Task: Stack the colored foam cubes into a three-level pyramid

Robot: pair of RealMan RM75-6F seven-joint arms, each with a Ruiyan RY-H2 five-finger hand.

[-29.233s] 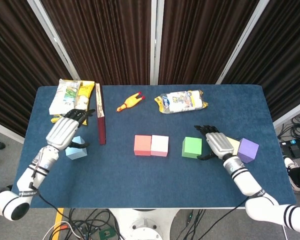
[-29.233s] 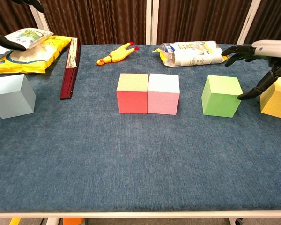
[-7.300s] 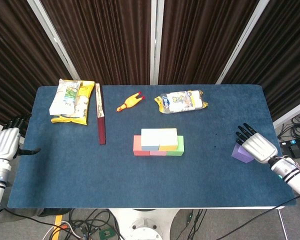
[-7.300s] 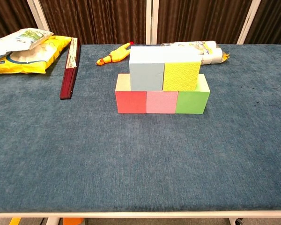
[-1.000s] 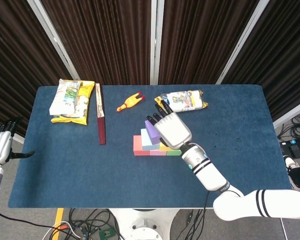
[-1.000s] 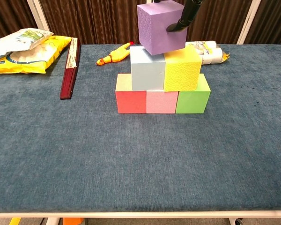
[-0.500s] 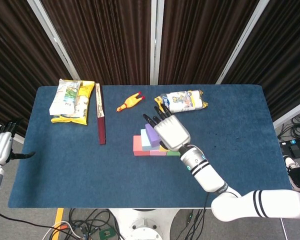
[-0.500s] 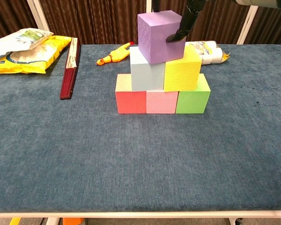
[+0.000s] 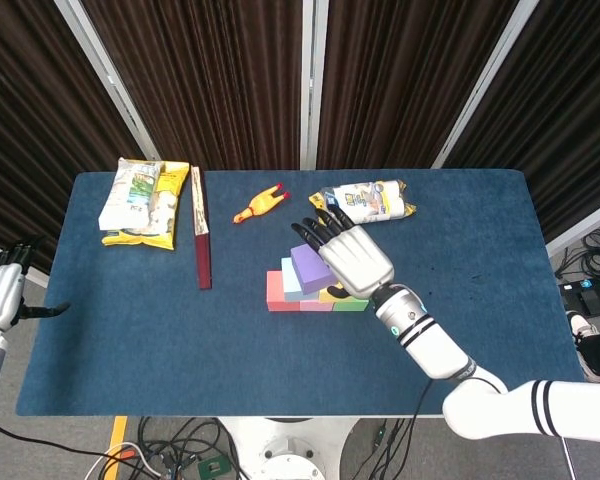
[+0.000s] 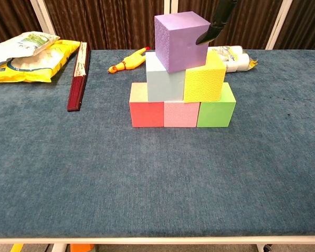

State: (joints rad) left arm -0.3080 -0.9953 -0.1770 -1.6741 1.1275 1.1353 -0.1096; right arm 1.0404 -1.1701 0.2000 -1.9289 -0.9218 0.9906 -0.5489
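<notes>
The purple cube [image 10: 181, 41] sits on top of the light blue cube [image 10: 165, 79] and the yellow cube [image 10: 203, 77], turned a little askew. Below them the red cube [image 10: 147, 114], pink cube [image 10: 181, 114] and green cube [image 10: 216, 111] form a row on the table. My right hand [image 9: 355, 258] hovers over the stack's right side with fingers spread, holding nothing; one fingertip [image 10: 214, 25] shows by the purple cube's [image 9: 308, 265] right face. My left hand [image 9: 0, 297] hangs open beyond the table's left edge.
A dark red book [image 9: 202, 240] lies left of the stack, with snack bags [image 9: 140, 195] at the back left. A yellow rubber chicken [image 9: 260, 203] and a wrapped plastic pack [image 9: 365, 200] lie behind the stack.
The purple cube came down onto the light blue and yellow cubes. My right hand let go of it and drew back to the right. The left hand moved out beyond the table's left edge.
</notes>
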